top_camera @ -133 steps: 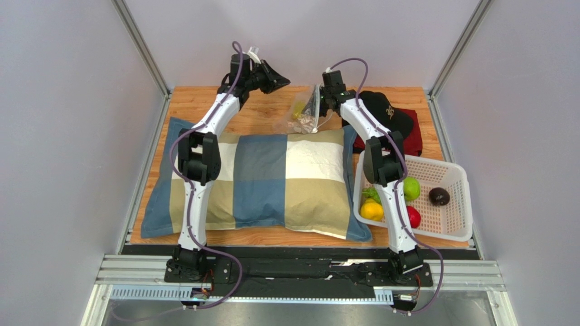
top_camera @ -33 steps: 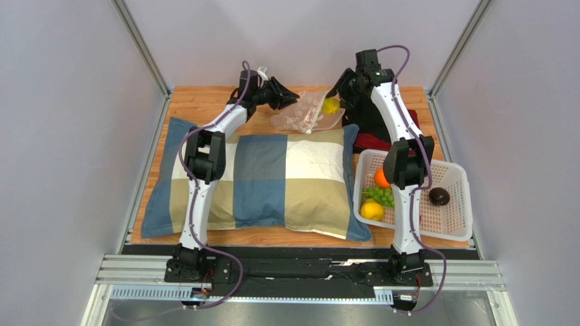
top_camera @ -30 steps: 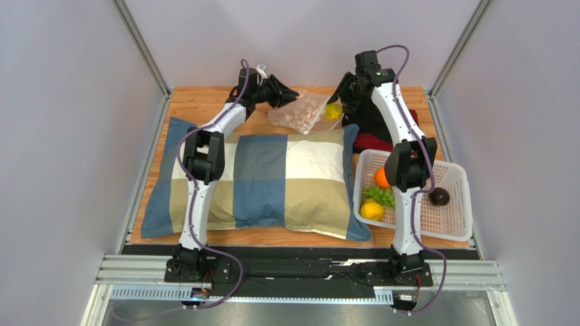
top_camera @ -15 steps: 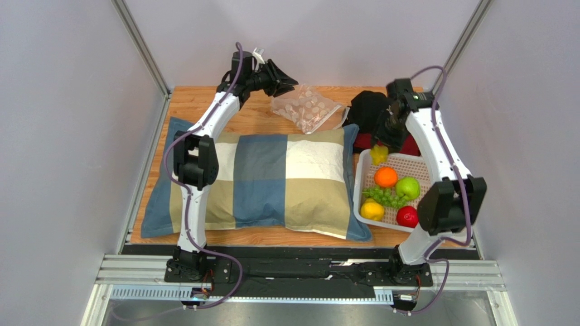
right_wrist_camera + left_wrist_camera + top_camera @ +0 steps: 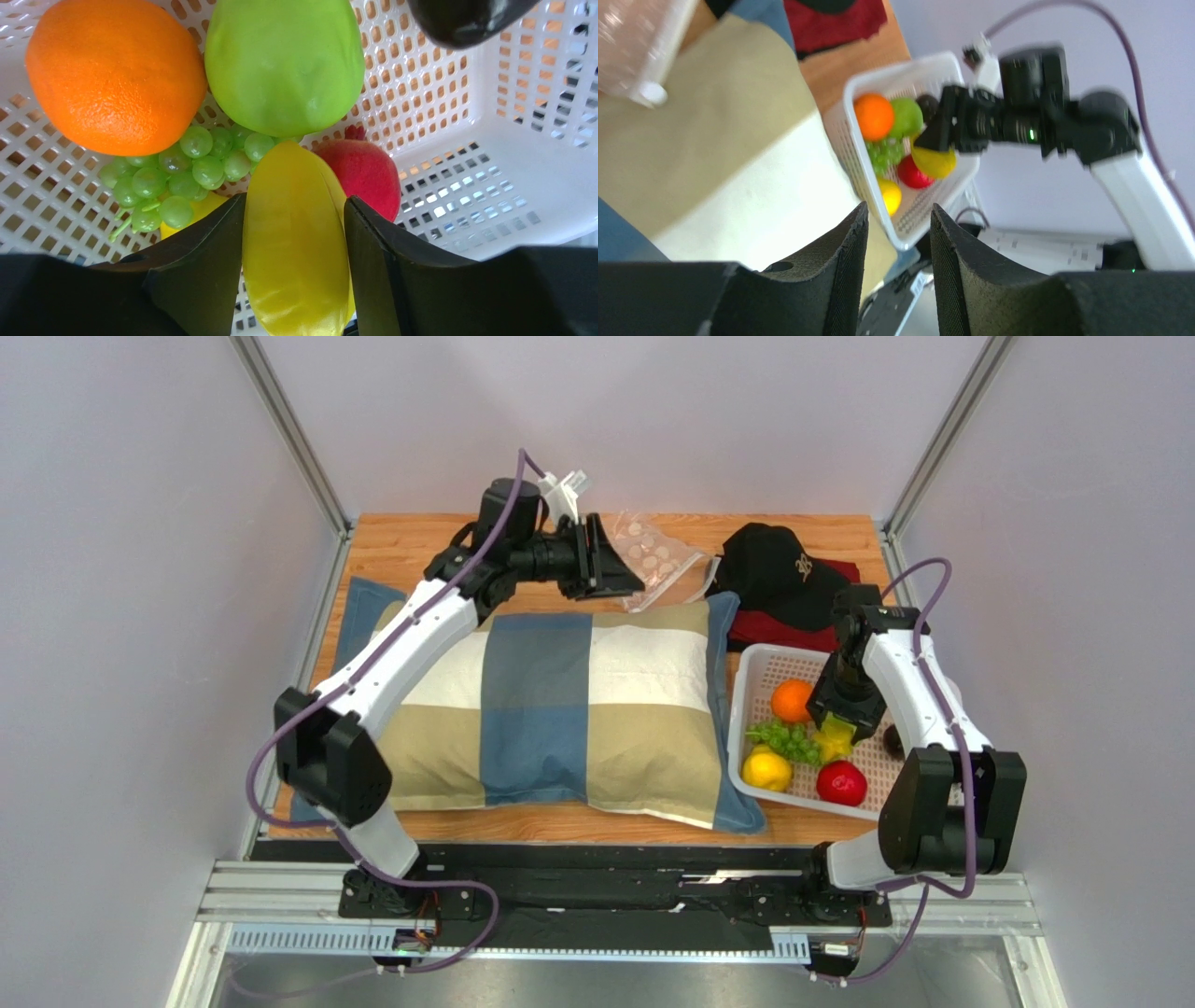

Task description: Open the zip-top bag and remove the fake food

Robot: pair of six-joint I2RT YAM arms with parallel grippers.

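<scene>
The zip-top bag [image 5: 657, 563] lies flat at the back of the table, and its corner [image 5: 633, 42] shows at the upper left of the left wrist view. My left gripper [image 5: 613, 567] hovers just left of it, open [image 5: 898, 206], with nothing between its fingers. My right gripper [image 5: 838, 735] is over the white basket [image 5: 751, 661], opening around a yellow fruit [image 5: 295, 238]. Below it in the basket lie an orange [image 5: 116, 73], a green apple [image 5: 284, 63], green grapes [image 5: 175, 178], a red pomegranate [image 5: 365, 171], a lemon [image 5: 766, 769] and a dark fruit [image 5: 463, 17].
A big checked pillow [image 5: 561, 700] fills the middle of the table, its right end against the basket. A black cap [image 5: 779, 567] rests on a red cloth [image 5: 765, 627] at the back right, between bag and basket. Metal frame posts stand at the back corners.
My right arm has carried the yellow fruit from the bag's mouth over to the basket. The bag has settled flat. My left gripper has opened somewhat, its elbow swinging out left.
</scene>
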